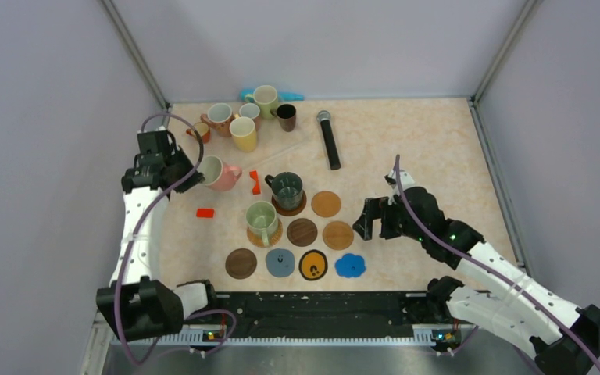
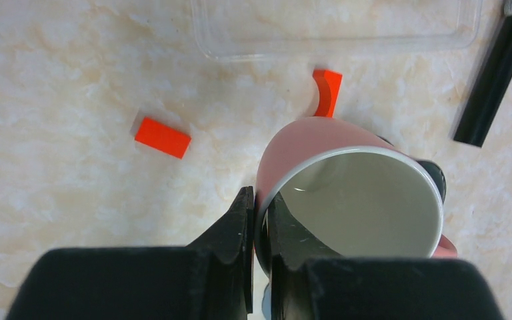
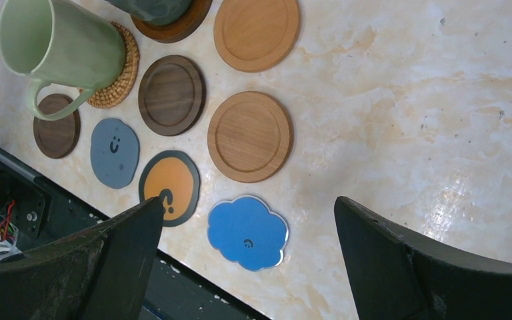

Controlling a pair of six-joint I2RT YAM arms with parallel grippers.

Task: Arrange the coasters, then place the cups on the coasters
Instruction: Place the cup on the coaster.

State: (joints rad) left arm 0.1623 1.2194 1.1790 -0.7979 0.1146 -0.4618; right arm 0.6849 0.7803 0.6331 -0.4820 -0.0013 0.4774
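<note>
Now the outstretched left gripper (image 2: 259, 200) pinches the rim of the pink ceramic mug (image 2: 307, 143) between near-closed jaws; the right gripper (image 3: 248, 210) gapes empty.

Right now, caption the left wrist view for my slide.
Left gripper shut on the rim of a pink ceramic mug; flat red-orange block on the marbled table beyond.

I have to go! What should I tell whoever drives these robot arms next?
Left gripper: shut on the pink ceramic mug's rim.
Right gripper: open, empty, just right of a tan wooden coaster.
Done: dark green mug sits on a brown wooden coaster; pale green mug on a woven round coaster.
Left: seven flat coasters are bare; the pink mug and six more mugs grouped at the far left need seats on them.
</note>
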